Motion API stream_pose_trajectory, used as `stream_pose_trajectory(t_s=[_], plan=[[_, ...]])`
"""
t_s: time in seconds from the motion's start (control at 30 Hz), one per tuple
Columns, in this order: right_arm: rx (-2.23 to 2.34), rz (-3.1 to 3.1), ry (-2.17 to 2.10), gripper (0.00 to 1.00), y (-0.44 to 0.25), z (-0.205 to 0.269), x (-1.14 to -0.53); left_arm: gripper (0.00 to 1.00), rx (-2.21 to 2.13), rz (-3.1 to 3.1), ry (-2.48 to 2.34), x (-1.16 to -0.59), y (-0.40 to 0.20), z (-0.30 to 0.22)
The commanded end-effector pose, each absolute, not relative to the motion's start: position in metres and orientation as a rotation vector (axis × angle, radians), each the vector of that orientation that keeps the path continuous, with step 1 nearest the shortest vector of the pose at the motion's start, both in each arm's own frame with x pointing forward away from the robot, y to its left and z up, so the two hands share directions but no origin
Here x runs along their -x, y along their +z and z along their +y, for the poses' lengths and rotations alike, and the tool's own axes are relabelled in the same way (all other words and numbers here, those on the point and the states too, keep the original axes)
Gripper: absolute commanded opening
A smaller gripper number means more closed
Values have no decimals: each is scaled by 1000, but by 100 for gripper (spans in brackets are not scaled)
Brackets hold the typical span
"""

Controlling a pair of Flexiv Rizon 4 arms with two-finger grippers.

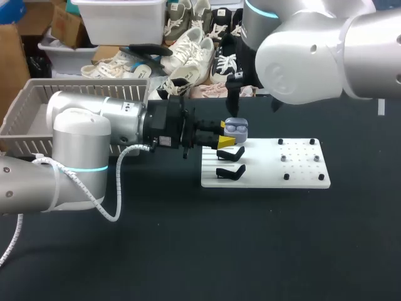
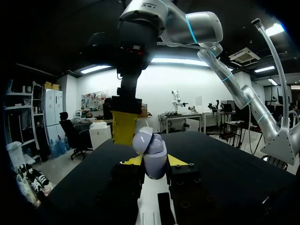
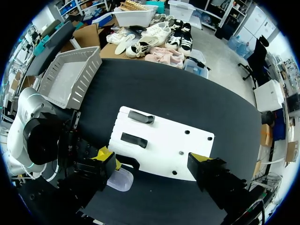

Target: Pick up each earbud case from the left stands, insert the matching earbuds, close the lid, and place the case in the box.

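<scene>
earbud case (image 1: 236, 130), lid open, clasped between the left fingers (image 2: 132, 161) near the black stands (image 1: 230, 170)

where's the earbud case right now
Head view: the earbud case is in the left gripper at the white board's left end, beside the black stands.

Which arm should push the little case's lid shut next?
Right, probably. The left fingers are clamped on the earbud case, whose lid looks open, so that arm is busy. The right fingers hang open just above it, one beside the lid, holding nothing.
</scene>
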State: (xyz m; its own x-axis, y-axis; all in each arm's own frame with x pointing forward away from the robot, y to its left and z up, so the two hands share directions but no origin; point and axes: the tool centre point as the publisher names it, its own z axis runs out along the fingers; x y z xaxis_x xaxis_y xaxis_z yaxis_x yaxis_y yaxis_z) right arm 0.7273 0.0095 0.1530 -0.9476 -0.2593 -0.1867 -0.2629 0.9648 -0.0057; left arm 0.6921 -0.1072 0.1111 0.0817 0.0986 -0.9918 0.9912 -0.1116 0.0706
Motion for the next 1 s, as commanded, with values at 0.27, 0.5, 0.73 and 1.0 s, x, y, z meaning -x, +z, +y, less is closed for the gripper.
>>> stream_pose_trajectory(t_s=[0.27, 0.5, 0.73, 1.0], plan=[[340, 2870, 71, 100, 171, -6, -718, 0, -1400, 1174, -1179, -693, 111, -108], [417, 2807, 130, 100, 203, -26, -710, 0, -1394, 1198, -1168, -694, 115, -103], [765, 2823, 101, 100, 192, -30, -691, 0, -1344, 1308, -1034, -711, 134, -66], [795, 2832, 112, 100, 188, -30, -687, 0, -1206, 1479, -864, -737, 136, 8]])
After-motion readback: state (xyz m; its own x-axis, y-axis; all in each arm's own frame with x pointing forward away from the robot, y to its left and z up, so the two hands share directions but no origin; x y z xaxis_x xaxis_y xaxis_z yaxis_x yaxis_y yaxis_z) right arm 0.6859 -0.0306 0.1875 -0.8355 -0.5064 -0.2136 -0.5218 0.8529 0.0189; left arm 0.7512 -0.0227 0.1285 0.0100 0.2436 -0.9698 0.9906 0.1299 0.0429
